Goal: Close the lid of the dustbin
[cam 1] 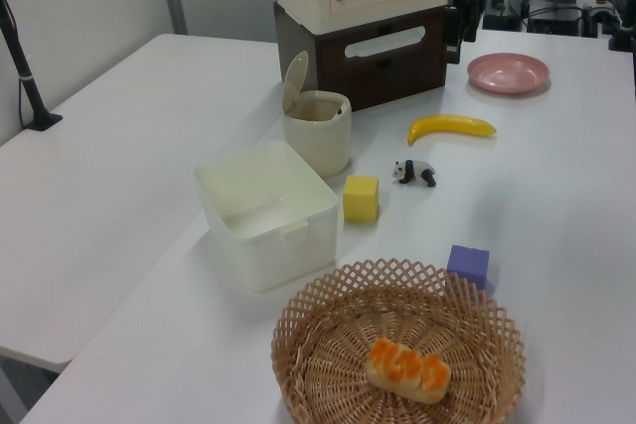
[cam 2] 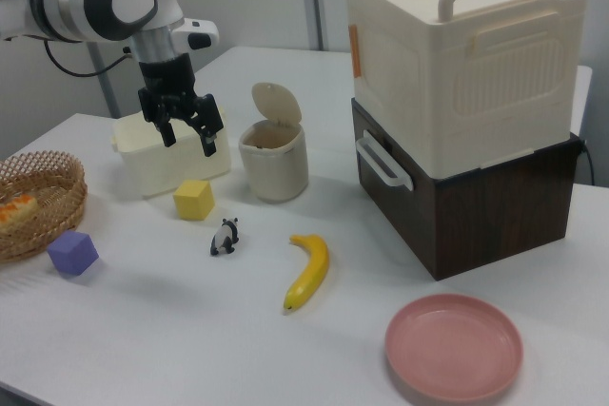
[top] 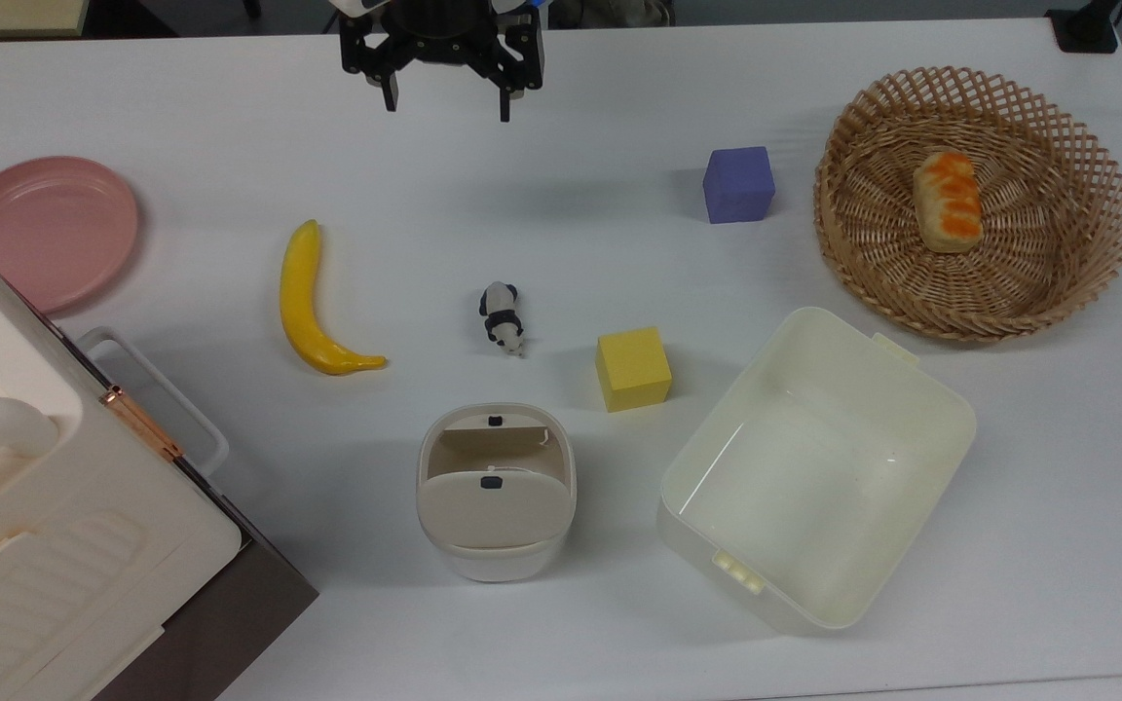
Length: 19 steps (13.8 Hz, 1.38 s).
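The small white dustbin (top: 496,560) stands near the front of the table in the top view. Its beige-grey lid (top: 495,508) is swung up, leaving the mouth uncovered. In the right view the lid (cam 2: 276,102) stands upright at the back rim of the dustbin (cam 2: 273,166). The left view shows the same raised lid (cam 1: 295,80) on the dustbin (cam 1: 319,136). My gripper (top: 448,105) hangs open and holds nothing at the top view's upper edge, far from the bin. In the right view the gripper (cam 2: 189,141) hovers above the table, left of the bin.
Between gripper and bin lie a banana (top: 313,304), a toy panda (top: 502,316) and a yellow cube (top: 633,368). A cream tub (top: 941,428) sits right of the bin. Also present: a purple cube (top: 738,184), a wicker basket (top: 1097,243), a pink plate (top: 45,229), and a big white box (top: 64,526).
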Each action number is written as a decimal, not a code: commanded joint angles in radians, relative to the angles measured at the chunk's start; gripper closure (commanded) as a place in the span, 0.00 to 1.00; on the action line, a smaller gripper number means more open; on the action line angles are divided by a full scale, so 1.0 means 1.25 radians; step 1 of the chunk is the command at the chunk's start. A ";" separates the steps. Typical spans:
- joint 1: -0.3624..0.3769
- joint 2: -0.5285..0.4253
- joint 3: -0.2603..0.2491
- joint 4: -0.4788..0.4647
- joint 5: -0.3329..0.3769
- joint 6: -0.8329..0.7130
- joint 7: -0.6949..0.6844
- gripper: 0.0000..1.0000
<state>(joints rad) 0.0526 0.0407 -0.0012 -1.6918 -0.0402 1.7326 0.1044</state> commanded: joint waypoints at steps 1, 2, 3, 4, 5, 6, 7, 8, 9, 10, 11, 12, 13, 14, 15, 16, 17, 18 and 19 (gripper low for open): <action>-0.020 -0.004 -0.001 0.004 0.017 -0.013 -0.027 0.00; -0.020 -0.002 0.000 0.004 0.017 -0.012 -0.027 0.00; -0.020 0.001 0.000 0.004 0.017 -0.010 -0.027 0.00; -0.020 0.002 0.000 0.004 0.017 -0.012 -0.026 0.00; -0.020 0.002 0.000 0.004 0.017 -0.012 -0.027 0.00; -0.020 0.002 0.000 0.004 0.017 -0.012 -0.027 0.00; -0.020 0.002 0.000 0.004 0.017 -0.012 -0.027 0.00; -0.020 0.003 0.000 0.004 0.019 -0.012 -0.026 0.00; -0.020 0.003 -0.001 0.004 0.021 -0.010 -0.027 0.00; -0.020 0.003 -0.002 0.004 0.025 -0.009 -0.027 0.00; -0.020 0.003 -0.002 0.004 0.026 0.002 -0.027 0.00; -0.020 0.003 -0.002 0.004 0.031 0.015 -0.027 0.00; -0.020 0.003 -0.002 0.002 0.032 0.017 -0.027 0.00; -0.021 0.004 -0.002 0.002 0.032 0.017 -0.027 0.01; -0.020 0.004 -0.002 0.002 0.037 0.018 -0.033 0.11; -0.021 0.005 -0.002 0.002 0.038 0.023 -0.066 0.30; -0.022 0.005 -0.002 -0.001 0.053 0.053 -0.089 0.54; -0.022 0.007 -0.002 -0.001 0.066 0.074 -0.092 0.66; -0.027 0.010 -0.002 -0.001 0.073 0.109 -0.091 0.83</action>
<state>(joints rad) 0.0302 0.0463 -0.0017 -1.6916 0.0092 1.7883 0.0301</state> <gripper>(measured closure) 0.445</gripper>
